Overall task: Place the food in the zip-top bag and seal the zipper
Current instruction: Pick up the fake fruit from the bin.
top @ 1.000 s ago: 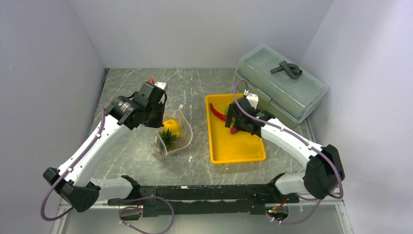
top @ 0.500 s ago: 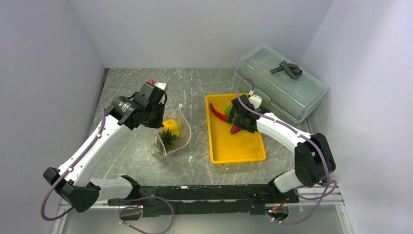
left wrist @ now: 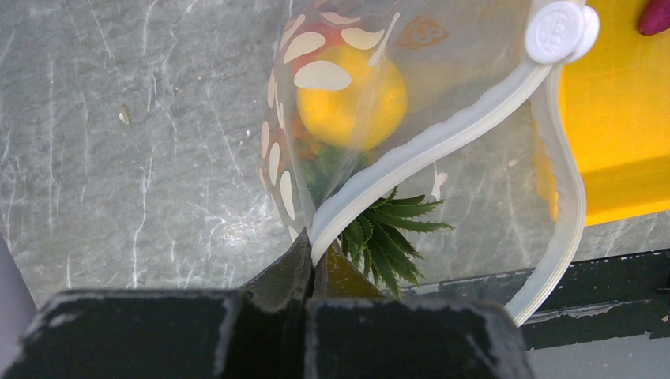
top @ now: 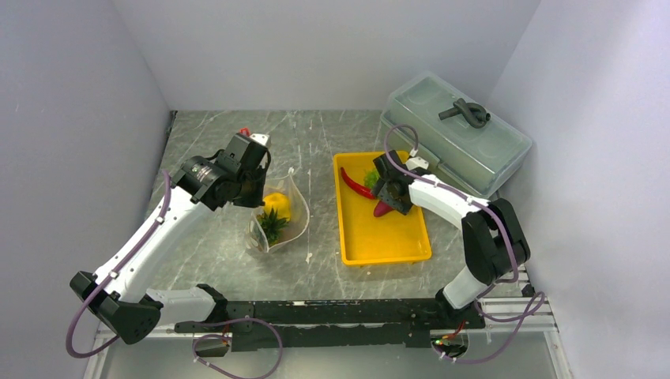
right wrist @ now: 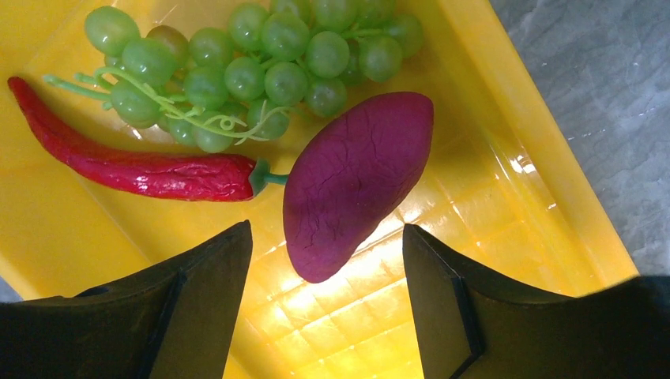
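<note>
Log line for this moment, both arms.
left gripper: shut on bag rim | bag: open, yellow fruit, pineapple inside | right gripper: open over purple vegetable | tray: also grapes, chili

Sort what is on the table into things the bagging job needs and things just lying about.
Job: zip-top bag, zipper, yellow fruit and pineapple inside it; grapes, chili, purple vegetable.
Lying about: yellow tray, lidded box, dark object on its lid.

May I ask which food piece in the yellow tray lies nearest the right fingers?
The purple piece, centred before the open fingers; the red chili and green grapes lie beyond.
</note>
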`<state>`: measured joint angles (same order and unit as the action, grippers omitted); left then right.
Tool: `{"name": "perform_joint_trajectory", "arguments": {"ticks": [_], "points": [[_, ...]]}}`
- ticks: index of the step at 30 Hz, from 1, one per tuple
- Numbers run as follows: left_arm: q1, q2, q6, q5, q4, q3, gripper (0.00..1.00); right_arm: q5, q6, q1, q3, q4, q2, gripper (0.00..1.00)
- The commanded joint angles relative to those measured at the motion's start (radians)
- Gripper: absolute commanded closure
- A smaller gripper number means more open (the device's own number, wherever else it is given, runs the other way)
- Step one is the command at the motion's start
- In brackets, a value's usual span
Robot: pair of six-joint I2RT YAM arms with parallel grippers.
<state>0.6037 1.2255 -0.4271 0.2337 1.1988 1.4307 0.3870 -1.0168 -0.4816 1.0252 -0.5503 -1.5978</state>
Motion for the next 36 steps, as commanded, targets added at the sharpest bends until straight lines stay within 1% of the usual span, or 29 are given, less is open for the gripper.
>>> {"name": "perform_joint_trajectory", "arguments": {"ticks": [1,11,14,18,24,29,34,36], "points": [[0.0,-0.021,0.013,0.021,0.008,0.006,1.0,0.036,-0.055,0.012,0.017,0.019,-0.007,0.28],[0.0,-0.022,0.011,0.023,0.007,-0.001,1.0,0.044,-0.072,0.024,0.034,0.011,-0.066,0.3],[-0.001,-0.021,0.011,0.026,0.007,-0.001,1.0,0.044,-0.075,0.026,0.028,0.016,-0.078,0.32],[0.0,-0.021,0.011,0.028,0.009,0.0,1.0,0.039,-0.072,0.026,0.02,0.024,-0.077,0.4],[-0.001,-0.023,0.008,0.025,0.008,-0.001,1.0,0.051,-0.062,0.028,0.011,0.018,-0.049,0.61],[0.0,-0.024,0.008,0.02,0.002,-0.006,1.0,0.027,-0.029,0.028,-0.004,0.027,-0.004,0.74],[0.0,-0.014,0.011,0.01,-0.007,-0.002,1.0,-0.015,0.057,0.028,-0.025,0.04,0.056,0.8],[0.001,-0.01,0.014,0.011,-0.004,0.003,1.0,-0.037,0.102,0.028,-0.039,0.053,0.091,0.9]]}}
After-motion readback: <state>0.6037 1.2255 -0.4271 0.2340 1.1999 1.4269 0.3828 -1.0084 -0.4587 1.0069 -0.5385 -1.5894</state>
